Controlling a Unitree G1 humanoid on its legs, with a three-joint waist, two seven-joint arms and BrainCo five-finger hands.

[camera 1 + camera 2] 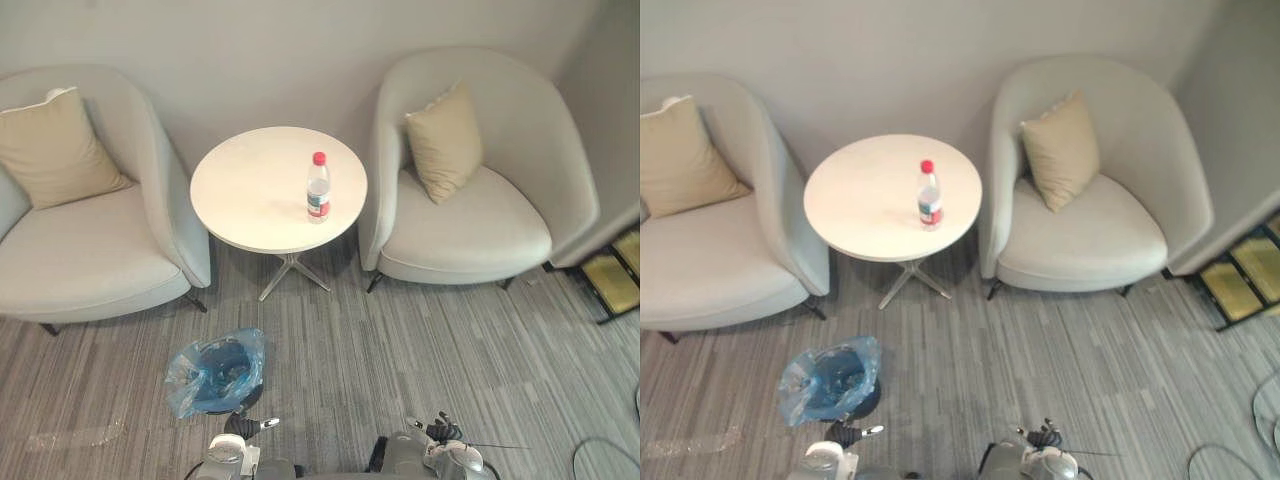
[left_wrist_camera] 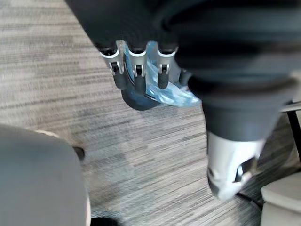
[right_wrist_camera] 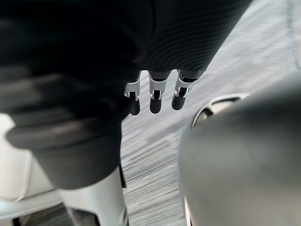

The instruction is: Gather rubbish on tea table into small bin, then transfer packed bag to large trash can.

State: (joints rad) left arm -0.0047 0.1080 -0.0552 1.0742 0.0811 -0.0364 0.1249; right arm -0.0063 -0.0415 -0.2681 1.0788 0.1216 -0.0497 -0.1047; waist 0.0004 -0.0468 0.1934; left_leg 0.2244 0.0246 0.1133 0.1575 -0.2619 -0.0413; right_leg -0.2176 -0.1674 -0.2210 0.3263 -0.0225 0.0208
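Note:
A clear plastic bottle (image 1: 318, 187) with a red cap and a red label stands upright on the round white tea table (image 1: 250, 195), right of its middle. The small dark bin (image 1: 218, 372), lined with a blue bag, stands on the carpet in front of the table, to its left. My left hand (image 1: 245, 428) hangs low just in front of the bin, fingers (image 2: 136, 77) relaxed and holding nothing, with the blue bag (image 2: 175, 95) past them. My right hand (image 1: 440, 432) hangs low at the right over bare carpet, its fingers (image 3: 155, 99) relaxed and empty.
Pale armchairs flank the table, one on the left (image 1: 90, 250) and one on the right (image 1: 470, 230), each with a beige cushion. A crumpled clear wrapper (image 1: 75, 435) lies on the carpet at the lower left. A black frame with yellow panels (image 1: 612, 280) sits at the far right.

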